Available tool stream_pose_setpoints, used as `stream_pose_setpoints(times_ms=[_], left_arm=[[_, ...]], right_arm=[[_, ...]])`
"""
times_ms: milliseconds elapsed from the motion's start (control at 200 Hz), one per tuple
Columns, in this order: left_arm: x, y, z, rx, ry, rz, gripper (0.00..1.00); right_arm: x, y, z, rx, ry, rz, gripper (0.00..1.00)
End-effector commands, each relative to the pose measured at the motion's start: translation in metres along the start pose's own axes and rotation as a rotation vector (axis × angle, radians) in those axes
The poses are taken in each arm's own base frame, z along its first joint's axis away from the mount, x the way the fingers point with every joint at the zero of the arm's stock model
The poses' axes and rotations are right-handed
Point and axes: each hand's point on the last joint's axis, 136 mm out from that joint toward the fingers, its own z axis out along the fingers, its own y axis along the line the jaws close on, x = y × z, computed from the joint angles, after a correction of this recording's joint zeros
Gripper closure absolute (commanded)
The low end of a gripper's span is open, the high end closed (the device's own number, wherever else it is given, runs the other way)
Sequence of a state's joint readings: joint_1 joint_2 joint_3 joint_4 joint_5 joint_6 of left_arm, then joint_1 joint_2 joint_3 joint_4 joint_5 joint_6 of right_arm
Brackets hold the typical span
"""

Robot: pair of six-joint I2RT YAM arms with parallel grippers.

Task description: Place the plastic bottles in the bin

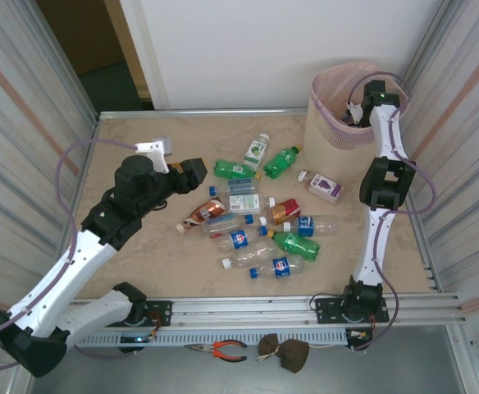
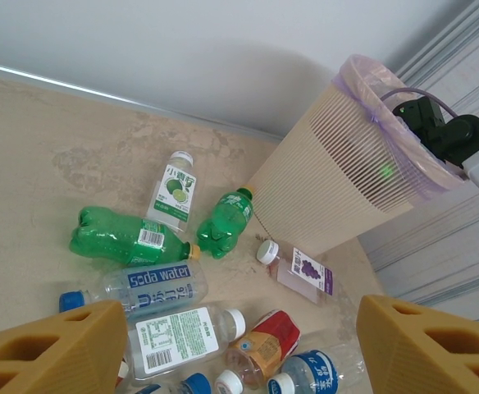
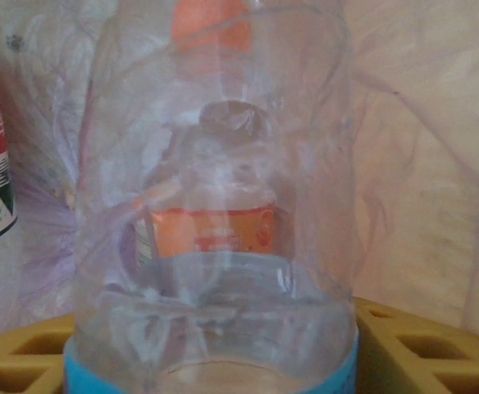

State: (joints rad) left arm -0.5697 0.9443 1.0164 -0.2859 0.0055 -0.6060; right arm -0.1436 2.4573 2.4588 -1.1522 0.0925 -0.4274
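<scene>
Beige marbled tabletop [image 1: 182,139] carries clear and green plastic bottles [image 1: 239,239] scattered mid-table; perforated beige plastic bin [image 1: 323,133] stands in the far-right corner.

"soda water" in blue letters on a clear blue-capped bottle [image 2: 153,287], other labels unreadable

Plastic bottles [image 1: 248,222] litter the table [image 1: 182,267]; the left gripper [image 1: 193,172] hovers at their ten o'clock, and the right gripper [image 1: 356,112] is inside the bin [image 1: 326,131] at one o'clock.
</scene>
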Motion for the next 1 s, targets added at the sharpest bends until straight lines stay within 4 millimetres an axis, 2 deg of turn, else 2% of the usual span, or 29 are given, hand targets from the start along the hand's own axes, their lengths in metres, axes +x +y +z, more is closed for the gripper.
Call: stream_pose_setpoints(times_ms=[0, 165, 361, 771, 992], left_arm=[[0.003, 0.002, -0.001, -0.008, 0.001, -0.002, 0.25], [0.004, 0.004, -0.002, -0.015, 0.007, 0.001, 0.25], [0.008, 0.007, -0.002, -0.021, 0.012, 0.001, 0.25], [0.013, 0.013, -0.002, -0.052, 0.04, 0.039, 0.23], [0.018, 0.019, -0.002, -0.084, 0.07, 0.071, 0.23]], right_arm=[[0.014, 0.003, 0.02, -0.017, 0.063, 0.013, 0.3], [0.009, 0.0, 0.01, -0.013, 0.035, 0.026, 0.23], [0.0, -0.001, -0.014, -0.003, -0.014, 0.034, 0.16], [-0.015, -0.002, -0.092, 0.084, -0.124, 0.003, 0.05], [-0.02, -0.003, -0.137, 0.12, -0.2, 0.003, 0.02]])
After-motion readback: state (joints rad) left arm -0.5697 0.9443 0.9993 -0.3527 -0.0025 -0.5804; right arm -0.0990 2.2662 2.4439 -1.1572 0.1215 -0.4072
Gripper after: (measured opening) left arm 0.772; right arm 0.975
